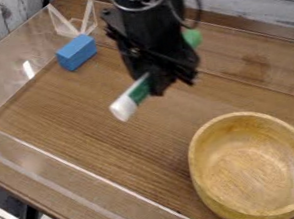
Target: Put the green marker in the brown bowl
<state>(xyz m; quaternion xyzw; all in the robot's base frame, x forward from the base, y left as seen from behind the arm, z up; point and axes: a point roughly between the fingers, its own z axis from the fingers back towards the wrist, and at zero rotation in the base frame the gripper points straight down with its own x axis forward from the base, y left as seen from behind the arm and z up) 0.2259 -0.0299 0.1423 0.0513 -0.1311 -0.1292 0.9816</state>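
Observation:
My black gripper point(163, 72) hangs over the middle of the wooden table, shut on the green marker point(140, 90). The marker lies crosswise in the jaws and is lifted off the table. Its white cap point(123, 107) sticks out to the lower left and its green end point(194, 37) shows at the upper right. The brown bowl point(253, 165), wide and light wooden with a thick rim, sits at the lower right, apart from the gripper and with nothing in it.
A blue rectangular block point(76, 52) lies on the table at the upper left. Clear plastic walls point(64, 177) edge the wooden table along the front and left. A pale plank wall runs behind.

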